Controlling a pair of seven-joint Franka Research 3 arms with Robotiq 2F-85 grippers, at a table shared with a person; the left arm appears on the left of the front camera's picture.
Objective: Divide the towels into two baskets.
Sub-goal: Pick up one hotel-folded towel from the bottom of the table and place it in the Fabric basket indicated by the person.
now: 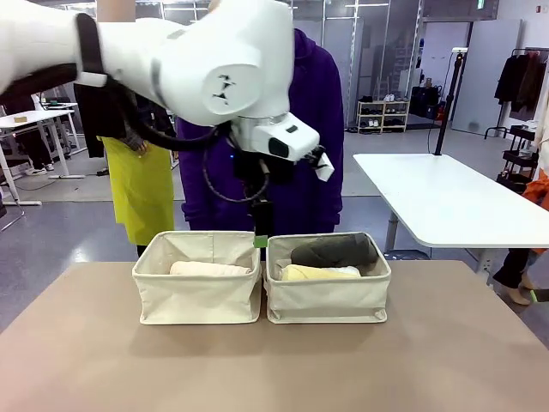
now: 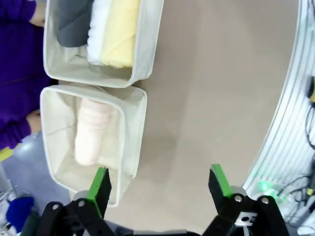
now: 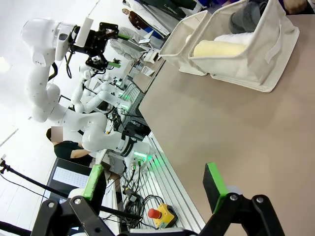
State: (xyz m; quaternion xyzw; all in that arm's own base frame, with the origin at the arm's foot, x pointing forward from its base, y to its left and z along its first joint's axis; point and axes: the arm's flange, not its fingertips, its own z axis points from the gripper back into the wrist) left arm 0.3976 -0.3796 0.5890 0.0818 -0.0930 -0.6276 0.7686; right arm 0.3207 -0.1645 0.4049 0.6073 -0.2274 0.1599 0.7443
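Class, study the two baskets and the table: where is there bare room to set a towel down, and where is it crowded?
Free: the left basket beside its single pink towel, and the bare tabletop in front of both baskets. Crowded: the right basket, packed with grey, white and yellow towels.

My white left arm (image 1: 171, 60) reaches in from the left side and crosses the middle, high above the table. Its wrist bends down, and my black left gripper with green pads (image 2: 160, 187) points down at the table, with the two fingers spread wide and nothing between them. My black right gripper with green pads (image 3: 155, 184) is also spread wide and holds nothing.
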